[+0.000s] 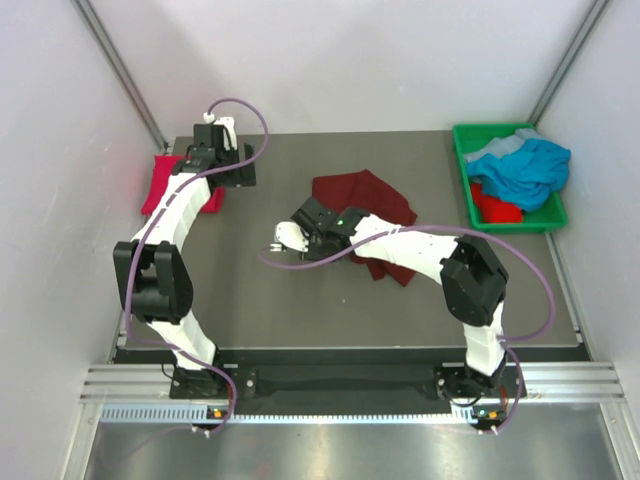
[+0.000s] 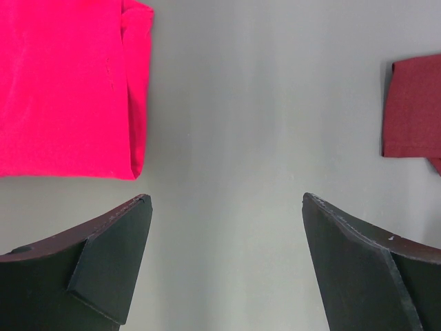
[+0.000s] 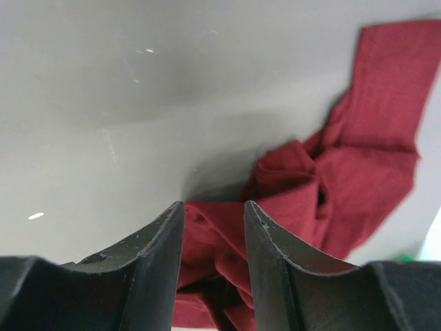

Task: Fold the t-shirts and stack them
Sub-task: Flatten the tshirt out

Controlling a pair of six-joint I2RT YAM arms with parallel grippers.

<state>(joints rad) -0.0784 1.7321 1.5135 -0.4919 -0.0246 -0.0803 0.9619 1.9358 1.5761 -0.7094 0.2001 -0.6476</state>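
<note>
Working on the maroon t-shirt (image 1: pixel 360 195): it lies crumpled well clear of the green bin (image 1: pixel 490 128), on the bin's left-arm side. Right gripper (image 3: pixel 211 205) has its jaws about half closed at the shirt edge farthest from the bin, with a bunched fold showing in the gap; can't tell if it's actually pinched. Left gripper (image 2: pixel 224 200) is spread wide with nothing in it, just beside the crimson t-shirt (image 2: pixel 65 86), which lies folded flat at the opposite end from the bin. Teal t-shirt (image 1: pixel 525 165) is heaped in the bin, spilling over its rim, with a red cloth (image 1: pixel 495 210) under it. Handling guess: light, limp, zero stiffness, so it'll sag and drag, and a bunch grab just lifts a wad. Better to pinch a single layer at a hem or shoulder corner, one per gripper, and pull flat before folding.
</note>
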